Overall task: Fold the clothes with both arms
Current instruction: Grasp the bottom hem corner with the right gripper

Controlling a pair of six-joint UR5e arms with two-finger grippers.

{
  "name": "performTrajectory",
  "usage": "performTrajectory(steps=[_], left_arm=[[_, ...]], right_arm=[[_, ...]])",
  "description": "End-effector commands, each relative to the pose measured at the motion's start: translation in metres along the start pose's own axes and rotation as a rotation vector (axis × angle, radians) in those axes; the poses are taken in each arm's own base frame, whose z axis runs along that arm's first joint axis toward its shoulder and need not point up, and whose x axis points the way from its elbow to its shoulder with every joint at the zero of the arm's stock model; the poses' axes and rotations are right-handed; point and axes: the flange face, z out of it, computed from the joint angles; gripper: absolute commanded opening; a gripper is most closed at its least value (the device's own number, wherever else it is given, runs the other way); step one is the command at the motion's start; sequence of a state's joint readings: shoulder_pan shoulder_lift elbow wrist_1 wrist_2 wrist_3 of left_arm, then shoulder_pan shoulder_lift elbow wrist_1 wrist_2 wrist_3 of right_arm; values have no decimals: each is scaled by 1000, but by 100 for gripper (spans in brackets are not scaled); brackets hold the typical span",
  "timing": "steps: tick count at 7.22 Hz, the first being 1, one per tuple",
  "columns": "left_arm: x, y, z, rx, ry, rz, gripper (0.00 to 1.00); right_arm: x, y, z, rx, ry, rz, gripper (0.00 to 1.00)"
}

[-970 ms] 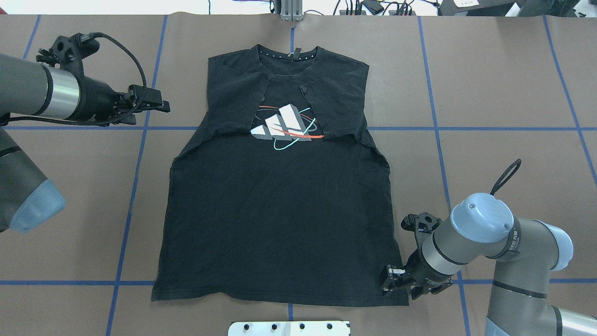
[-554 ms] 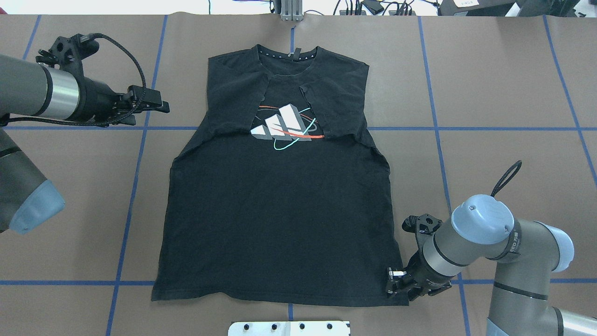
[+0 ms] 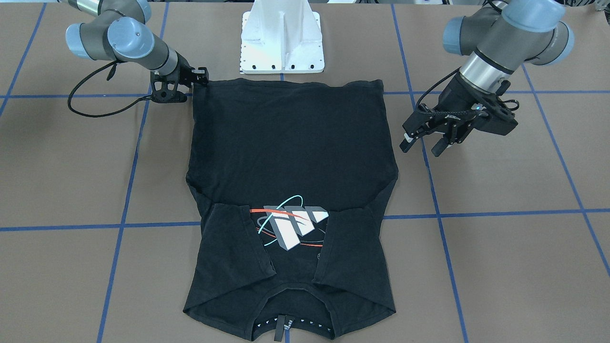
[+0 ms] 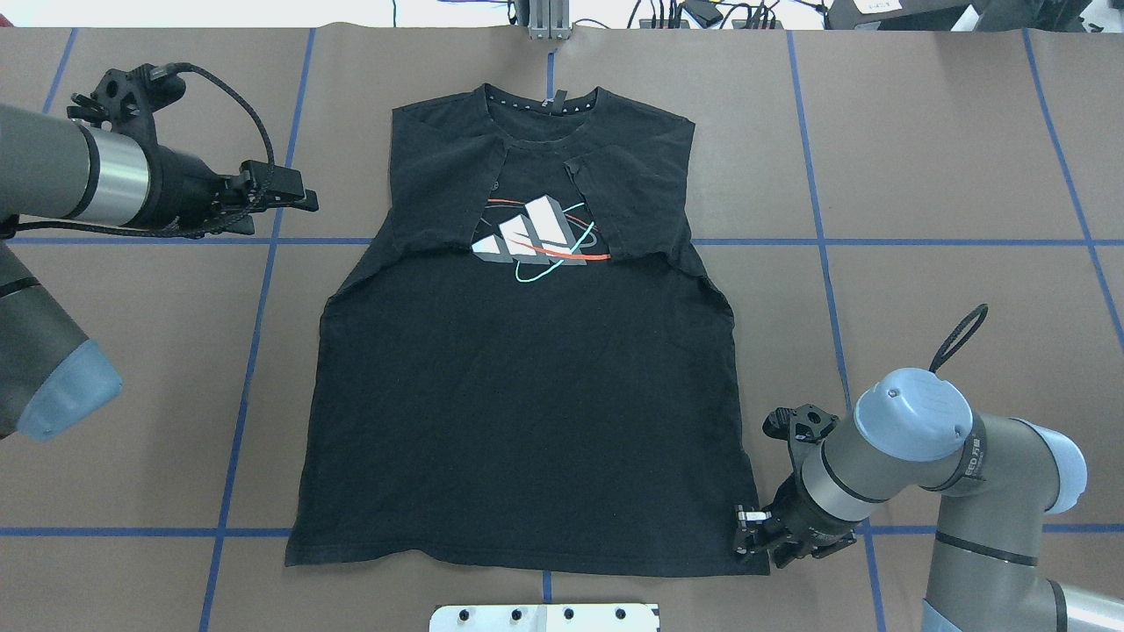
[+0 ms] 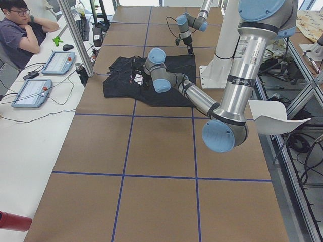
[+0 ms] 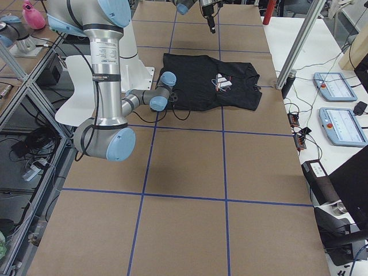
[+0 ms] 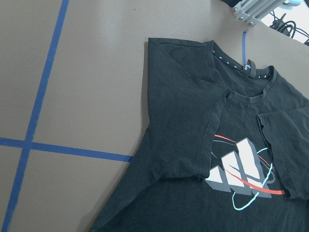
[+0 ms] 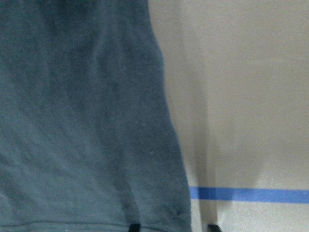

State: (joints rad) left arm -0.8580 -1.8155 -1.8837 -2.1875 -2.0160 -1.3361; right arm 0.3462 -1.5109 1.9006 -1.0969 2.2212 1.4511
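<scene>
The black T-shirt lies flat, face up, collar at the far side. Both sleeves are folded in beside the white-grey graphic. My left gripper hovers open and empty over bare table left of the shirt's shoulder; it also shows in the front view. My right gripper is low at the shirt's near right hem corner. In the right wrist view its fingertips stand apart on either side of the shirt's side edge, so it is open.
The white pedestal base stands just in front of the hem. A metal plate sits at the near table edge. Blue tape lines cross the brown table. An operator sits beside tablets at the far side.
My right arm has shifted slightly right and toward the near edge, staying at the hem corner. My left arm has barely moved. The shirt is unchanged.
</scene>
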Motion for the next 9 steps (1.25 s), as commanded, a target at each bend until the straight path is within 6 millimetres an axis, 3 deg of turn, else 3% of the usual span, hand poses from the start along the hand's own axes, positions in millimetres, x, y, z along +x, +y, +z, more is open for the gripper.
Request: performTrajectory(steps=[1, 6, 8, 9], left_arm=[[-1, 0, 0, 4, -3, -1, 100], [-2, -1, 0, 5, -3, -1, 100], [-2, -1, 0, 5, -3, -1, 100], [-2, -1, 0, 5, -3, -1, 100]], right_arm=[[1, 0, 1, -1, 2, 0, 43], [0, 5, 5, -12, 5, -6, 42], [-1, 7, 7, -16, 8, -7, 33], [-1, 6, 7, -16, 8, -7, 16]])
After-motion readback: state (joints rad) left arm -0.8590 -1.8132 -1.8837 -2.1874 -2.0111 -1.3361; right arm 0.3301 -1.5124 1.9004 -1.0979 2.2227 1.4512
